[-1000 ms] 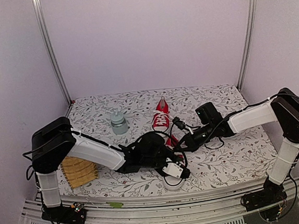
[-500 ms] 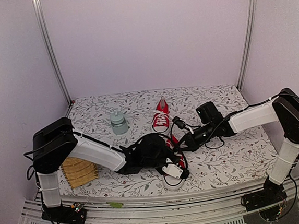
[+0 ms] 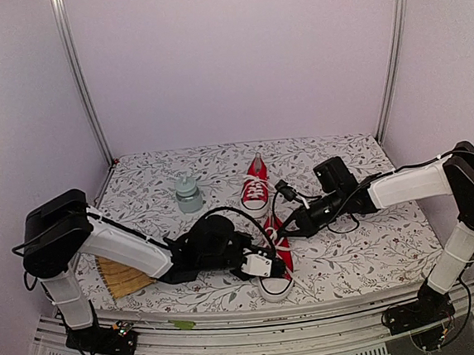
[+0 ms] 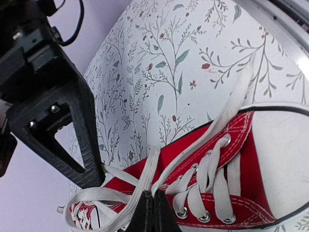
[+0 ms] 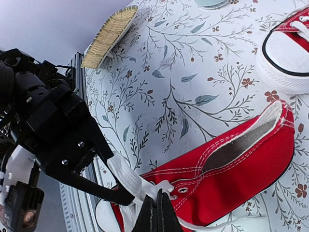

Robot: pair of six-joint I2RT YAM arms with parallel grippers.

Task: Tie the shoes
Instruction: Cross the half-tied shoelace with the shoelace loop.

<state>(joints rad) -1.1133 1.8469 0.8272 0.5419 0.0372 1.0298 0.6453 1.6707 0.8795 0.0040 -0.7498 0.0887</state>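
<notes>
The near red shoe (image 3: 282,256) lies between both grippers, with its white toe cap toward the table's front edge. Its partner (image 3: 255,189) stands farther back, and its toe cap (image 5: 285,58) shows in the right wrist view. My left gripper (image 4: 153,203) is shut on a white lace (image 4: 145,180) just above the eyelets of the near shoe (image 4: 241,164). My right gripper (image 5: 157,204) is shut on another lace strand (image 5: 126,178) by the top eyelet of that shoe (image 5: 241,169). The two grippers (image 3: 270,256) (image 3: 285,231) sit close together over the shoe's tongue.
A pale green bottle (image 3: 188,192) stands at the back left of the patterned tabletop. A woven straw piece (image 3: 125,274) lies under the left arm near the front left. A small green scrap (image 3: 182,323) rests on the front rail (image 3: 316,324).
The left gripper has closed on the lace, and the left arm has drawn back to the left. The right gripper stays shut and has risen slightly.
</notes>
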